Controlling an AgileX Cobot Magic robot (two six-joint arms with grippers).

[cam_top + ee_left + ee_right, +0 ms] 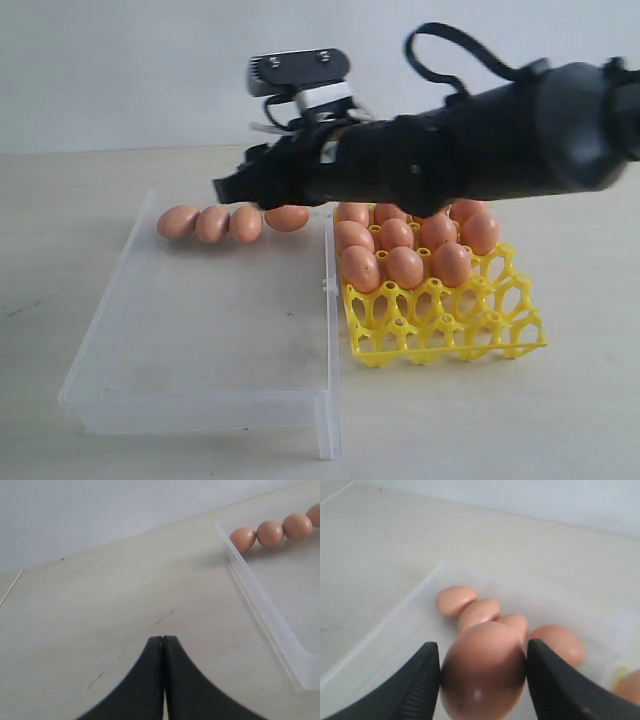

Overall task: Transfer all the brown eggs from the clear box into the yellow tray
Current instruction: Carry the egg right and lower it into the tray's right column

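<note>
My right gripper (pixel 482 647) is shut on one brown egg (pixel 482 672), pinched between both black fingers above the clear box (pixel 200 340). In the exterior view that gripper (pixel 235 188) hangs over the box's far end and hides the held egg. A row of several brown eggs (pixel 212 224) lies along the box's far wall, also seen as the egg row (pixel 270 533) in the left wrist view. The yellow tray (pixel 450 330) stands right of the box, with several eggs (pixel 404 266) in its far cells. My left gripper (pixel 163 639) is shut on nothing, over bare table beside the box wall (pixel 260 605).
The right arm (pixel 480 130) stretches across above the tray from the right. The tray's near rows of cells (pixel 470 325) hold nothing. The near part of the box floor (pixel 220 350) is bare. Pale table (pixel 500 420) surrounds both containers.
</note>
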